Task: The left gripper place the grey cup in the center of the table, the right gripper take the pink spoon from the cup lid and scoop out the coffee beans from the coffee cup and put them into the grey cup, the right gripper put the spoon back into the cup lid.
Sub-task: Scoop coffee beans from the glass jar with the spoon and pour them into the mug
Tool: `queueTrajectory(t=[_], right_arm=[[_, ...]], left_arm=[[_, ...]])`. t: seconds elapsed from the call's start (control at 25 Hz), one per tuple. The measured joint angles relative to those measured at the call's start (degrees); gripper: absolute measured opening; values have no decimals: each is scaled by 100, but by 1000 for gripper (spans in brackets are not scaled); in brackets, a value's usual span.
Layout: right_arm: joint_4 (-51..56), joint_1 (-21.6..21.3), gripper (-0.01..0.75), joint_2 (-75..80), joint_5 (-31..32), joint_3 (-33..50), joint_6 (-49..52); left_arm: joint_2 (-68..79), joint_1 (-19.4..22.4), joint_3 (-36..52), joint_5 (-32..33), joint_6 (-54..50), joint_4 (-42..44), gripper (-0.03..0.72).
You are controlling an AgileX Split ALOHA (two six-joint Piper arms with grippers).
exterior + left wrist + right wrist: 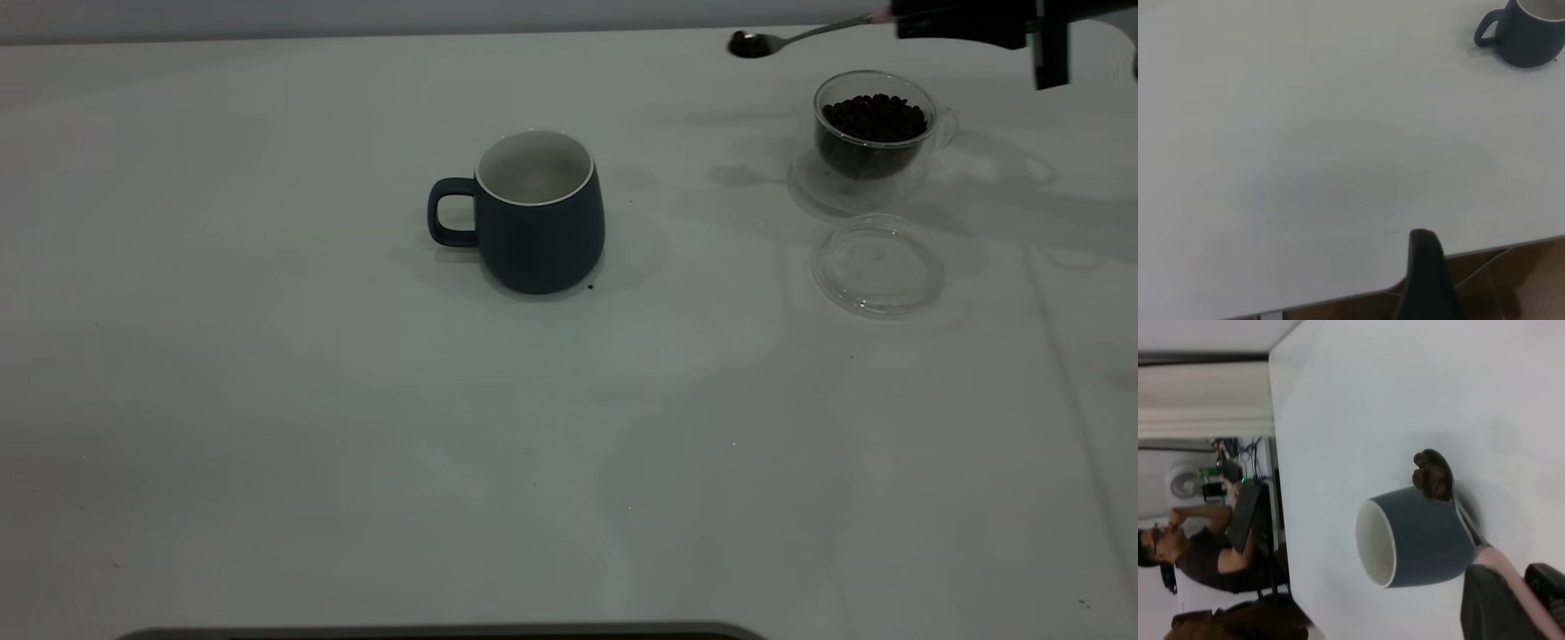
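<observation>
The grey cup (542,213) stands upright mid-table with its handle to the left; it also shows in the left wrist view (1531,33) and the right wrist view (1418,537). My right gripper (902,18) at the far right is shut on the pink spoon (800,36), held in the air left of and above the coffee cup (876,124). The spoon's bowl (1433,475) carries a few coffee beans. The coffee cup holds a heap of coffee beans (874,116). The cup lid (878,264) lies empty in front of it. Of my left gripper only one finger (1425,267) shows, far from the grey cup.
The coffee cup stands on a clear saucer (813,191). The white table (267,400) has a few dark specks, one beside the grey cup's base. A seated person (1198,547) shows beyond the table's far edge in the right wrist view.
</observation>
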Motion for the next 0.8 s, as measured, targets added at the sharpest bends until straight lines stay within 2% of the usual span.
queueTrajectory(t=[0.8], right_arm=[[218,1221,100,-13,0,0,49]], left_arm=[[0,0,0,0,-5,0,567]])
